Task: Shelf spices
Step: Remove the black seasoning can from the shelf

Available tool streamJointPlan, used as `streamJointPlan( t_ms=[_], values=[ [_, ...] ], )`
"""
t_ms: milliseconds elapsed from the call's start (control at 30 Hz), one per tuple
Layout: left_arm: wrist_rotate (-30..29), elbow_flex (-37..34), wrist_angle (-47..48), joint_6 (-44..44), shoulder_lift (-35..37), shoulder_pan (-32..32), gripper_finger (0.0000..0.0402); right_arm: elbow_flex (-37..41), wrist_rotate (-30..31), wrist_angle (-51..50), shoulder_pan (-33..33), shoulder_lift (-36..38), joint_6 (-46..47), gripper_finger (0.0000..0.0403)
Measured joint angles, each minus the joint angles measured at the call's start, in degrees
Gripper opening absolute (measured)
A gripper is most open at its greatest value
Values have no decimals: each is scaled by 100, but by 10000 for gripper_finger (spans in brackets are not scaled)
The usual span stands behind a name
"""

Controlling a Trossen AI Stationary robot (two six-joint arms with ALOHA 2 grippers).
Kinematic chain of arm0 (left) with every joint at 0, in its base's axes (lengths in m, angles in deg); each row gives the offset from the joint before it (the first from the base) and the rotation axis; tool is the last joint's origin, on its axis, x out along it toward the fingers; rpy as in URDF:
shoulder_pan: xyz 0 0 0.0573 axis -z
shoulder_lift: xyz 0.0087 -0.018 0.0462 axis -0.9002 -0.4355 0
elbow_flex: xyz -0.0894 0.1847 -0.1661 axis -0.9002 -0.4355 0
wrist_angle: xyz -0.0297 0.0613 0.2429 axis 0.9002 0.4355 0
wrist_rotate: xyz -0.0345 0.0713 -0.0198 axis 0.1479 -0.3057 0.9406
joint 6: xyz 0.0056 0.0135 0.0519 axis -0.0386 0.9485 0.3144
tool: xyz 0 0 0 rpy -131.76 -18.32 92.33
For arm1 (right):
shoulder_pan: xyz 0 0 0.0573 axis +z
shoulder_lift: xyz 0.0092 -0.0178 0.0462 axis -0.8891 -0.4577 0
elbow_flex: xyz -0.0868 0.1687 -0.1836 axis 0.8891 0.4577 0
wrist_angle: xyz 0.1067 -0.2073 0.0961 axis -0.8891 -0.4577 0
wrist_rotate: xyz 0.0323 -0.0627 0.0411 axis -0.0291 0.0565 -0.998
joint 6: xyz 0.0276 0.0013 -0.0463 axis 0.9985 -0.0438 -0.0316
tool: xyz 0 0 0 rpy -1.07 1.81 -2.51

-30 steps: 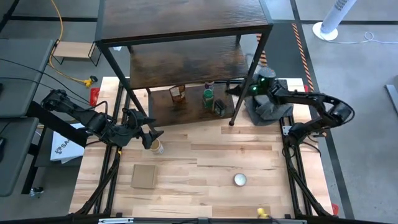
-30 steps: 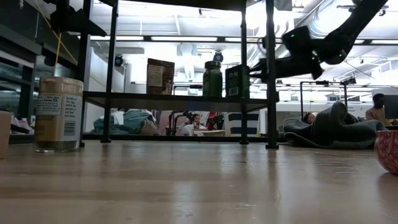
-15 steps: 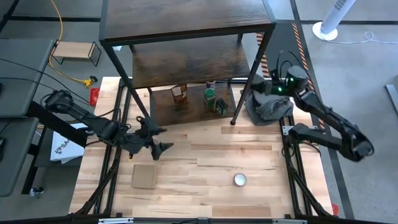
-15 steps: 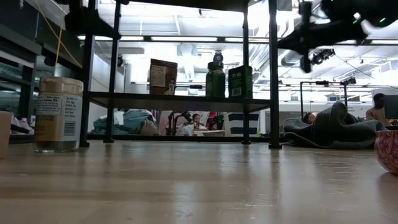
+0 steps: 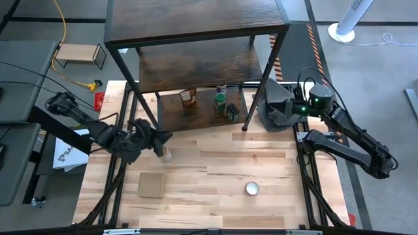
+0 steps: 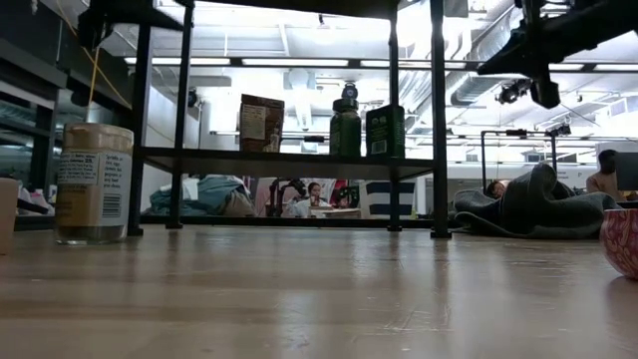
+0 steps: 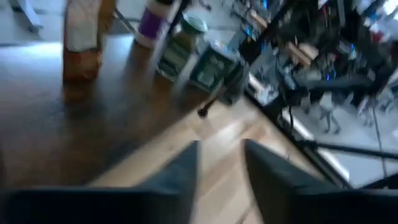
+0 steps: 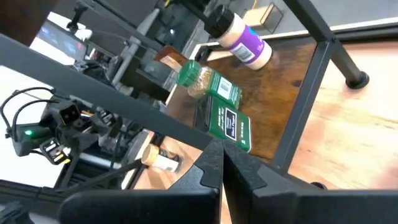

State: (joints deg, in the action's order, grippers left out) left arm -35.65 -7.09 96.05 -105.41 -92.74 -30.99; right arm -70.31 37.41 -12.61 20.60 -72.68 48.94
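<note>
The shelf (image 5: 196, 65) stands at the far edge of the tabletop (image 5: 215, 170); its top boards hide much of the lowest tier in the high view. The low view exposes that tier side-on: brown-orange pouch (image 6: 259, 123), green-lidded jar (image 6: 341, 127) and small dark tin (image 6: 384, 131) stand in a row. The right wrist view adds the dark-capped jar with purple-white label (image 8: 239, 37) behind them.

The left end effector (image 5: 155, 140) hangs over the tan-lidded jar (image 5: 166, 154), which stands on the tabletop in front of the shelf; the left wrist view shows its fingers (image 7: 183, 171) apart and empty. The right end effector (image 5: 279, 108) sits beside the shelf's right post; the right wrist view shows its fingers (image 8: 211, 165) together, holding nothing.
</note>
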Motion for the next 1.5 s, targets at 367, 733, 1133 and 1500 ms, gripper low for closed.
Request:
streamJointPlan(
  t_ms=[367, 733, 1133, 1500],
  values=[
    [-1324, 2, 785, 5, 656, 117, 1, 0, 634, 32, 515, 9, 138, 0],
    [-1684, 0, 1503, 541, 1359, -533, 0, 2, 976, 135, 1110, -17, 356, 0],
    [-1609, 0, 2030, 1174, 1847, -1332, 0, 4, 3099, 2578, 2417, -1544, 934, 0],
    [-1649, 0, 2704, 1168, 1885, -1881, 0, 4, 3988, 4186, 3600, -2821, 1366, 0]
  ],
)
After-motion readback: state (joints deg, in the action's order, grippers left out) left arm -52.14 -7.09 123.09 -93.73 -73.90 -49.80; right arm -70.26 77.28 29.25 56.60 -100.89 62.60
